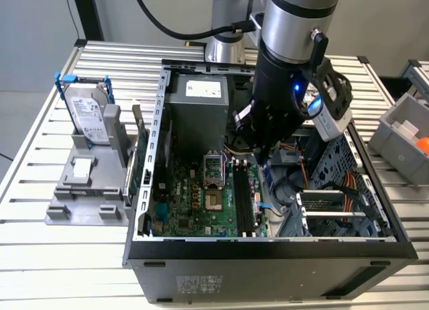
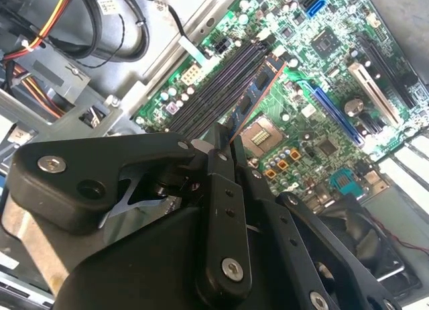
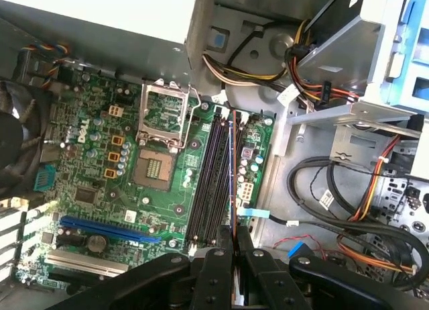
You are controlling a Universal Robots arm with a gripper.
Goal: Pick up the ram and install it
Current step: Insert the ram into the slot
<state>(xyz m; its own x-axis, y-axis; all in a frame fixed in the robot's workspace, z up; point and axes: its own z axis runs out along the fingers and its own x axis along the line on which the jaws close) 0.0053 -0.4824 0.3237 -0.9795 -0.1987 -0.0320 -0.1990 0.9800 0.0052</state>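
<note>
Exterior view: end effector [image 1: 263, 151] is down inside the open computer case [image 1: 268, 246] on the worktop [image 1: 60, 256], above the motherboard [image 1: 201, 199]. Second wrist view: fingers [image 2: 221, 189] nearly closed, clamping the ram [image 2: 258, 88] edge-on over the black slots [image 2: 214, 88]. First wrist view: ram [image 3: 232, 182] stands upright along the slots [image 3: 213, 182]

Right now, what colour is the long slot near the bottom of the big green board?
Blue. The slot shows best in the first wrist view, on the motherboard.
</note>
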